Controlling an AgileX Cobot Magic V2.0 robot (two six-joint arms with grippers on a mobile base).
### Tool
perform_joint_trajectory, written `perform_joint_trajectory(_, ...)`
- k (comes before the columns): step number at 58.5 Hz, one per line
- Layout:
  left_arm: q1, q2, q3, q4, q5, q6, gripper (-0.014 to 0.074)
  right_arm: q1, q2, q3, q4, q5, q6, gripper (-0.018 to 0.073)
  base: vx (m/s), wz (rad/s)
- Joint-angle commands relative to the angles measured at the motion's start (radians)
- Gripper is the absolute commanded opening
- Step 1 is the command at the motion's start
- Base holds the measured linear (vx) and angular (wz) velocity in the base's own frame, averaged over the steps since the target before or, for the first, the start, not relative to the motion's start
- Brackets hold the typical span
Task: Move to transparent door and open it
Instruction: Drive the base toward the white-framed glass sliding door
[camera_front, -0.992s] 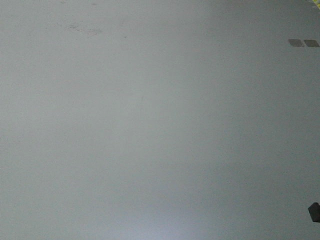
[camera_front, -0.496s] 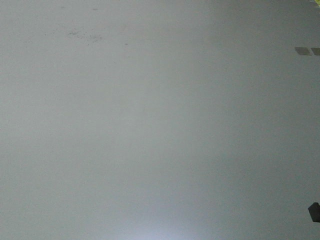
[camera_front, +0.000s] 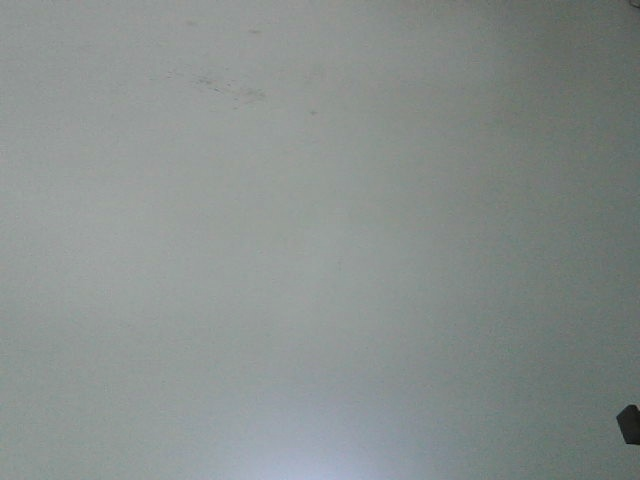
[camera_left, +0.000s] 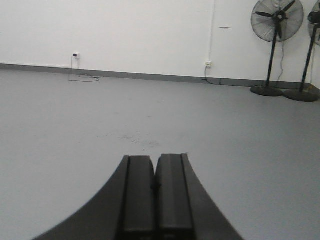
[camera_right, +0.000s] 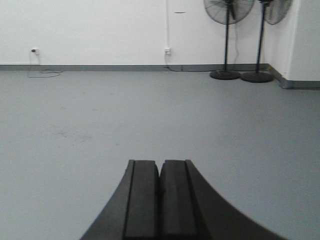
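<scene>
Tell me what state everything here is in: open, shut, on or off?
Left pincer, shut, empty.
Right pincer, shut, empty.
Pedestal fan, upright, blades look still.
Wall socket, something plugged in.
Transparent door, not in view.

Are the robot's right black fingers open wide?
No, the right gripper is shut: its two black fingers press together with nothing between.

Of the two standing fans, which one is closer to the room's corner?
The right-hand fan in the right wrist view: its base sits beside the side wall, while the other fan stands further left.
</scene>
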Motion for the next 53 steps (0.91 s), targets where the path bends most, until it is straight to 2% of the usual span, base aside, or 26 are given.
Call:
perform_joint_trajectory(1,-0.004,-0.013,0.031,-0.002,-0.084,-0.008,-0.0006,-0.002,-0.015,0.015,-0.01,-0.086,-0.003,-0.0008,0.54,0.35)
perform_joint_trajectory(53,-0.004,-0.013,0.031,-0.002,-0.084,-0.008,-0.0006,-0.002,-0.015,0.015,-0.01,-0.086,-0.003,-0.0008,0.61,0.44)
